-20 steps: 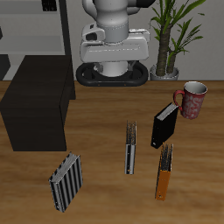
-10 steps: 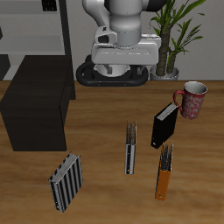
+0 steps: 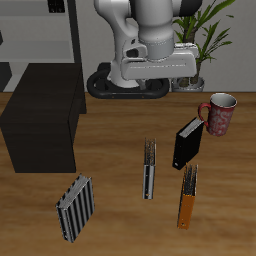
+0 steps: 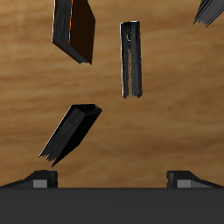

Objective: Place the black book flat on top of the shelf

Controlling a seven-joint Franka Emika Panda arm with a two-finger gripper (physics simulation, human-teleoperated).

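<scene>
The black book [image 3: 187, 143] stands on edge on the wooden table [image 3: 110, 215], just beside a red mug [image 3: 218, 113]. It is the farthest back of four standing books. Its top edge runs on a slant, one end toward the mug and the other toward the table's front edge, and the wrist view shows the same skew [image 4: 74, 129]. In front of it stands an orange-brown book [image 3: 188, 197]. A thin grey one [image 3: 149, 168] is alongside toward the middle, and a striped one [image 3: 75, 207] is nearest the front edge. The shelf [image 3: 40, 130] sits well apart on the opposite side of the table, its flat top bare. The gripper [image 4: 112, 179] hangs high near the robot's base with its fingers spread wide and holding nothing. The book lies ahead of it, toward the front edge and off to the mug's side, so by my reckoning the hand has to travel out and down. It also has to twist so the fingers close across the book's thin width, not along that slanted length.
</scene>
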